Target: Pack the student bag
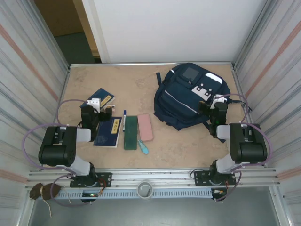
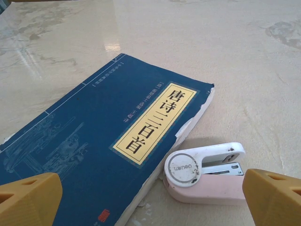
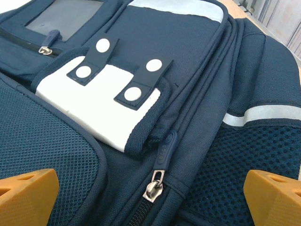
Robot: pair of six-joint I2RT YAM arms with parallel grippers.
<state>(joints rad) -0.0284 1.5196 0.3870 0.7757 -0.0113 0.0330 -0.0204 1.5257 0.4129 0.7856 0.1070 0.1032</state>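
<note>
The student bag (image 1: pixel 188 96), a big navy backpack with white patches, lies at the back right of the table. My right gripper (image 1: pixel 214 105) hovers open over its near right side. In the right wrist view the bag (image 3: pixel 221 61) is close below my right gripper (image 3: pixel 150 202), with a metal zipper slider and navy pull (image 3: pixel 159 176) between the orange fingertips (image 3: pixel 28 195). My left gripper (image 1: pixel 97 108) stands open at the left over a blue book (image 2: pixel 89 150) and a pink and white stapler (image 2: pixel 207 172). Nothing is between the left gripper's (image 2: pixel 150 202) fingertips (image 2: pixel 273 195).
Near the table's middle lie a second blue book (image 1: pixel 108 132), a pen (image 1: pixel 124 118), a dark green case (image 1: pixel 130 133), a pink case (image 1: pixel 145 127) and a small teal item (image 1: pixel 143 147). Ribbed metal walls (image 1: pixel 33 70) close in both sides.
</note>
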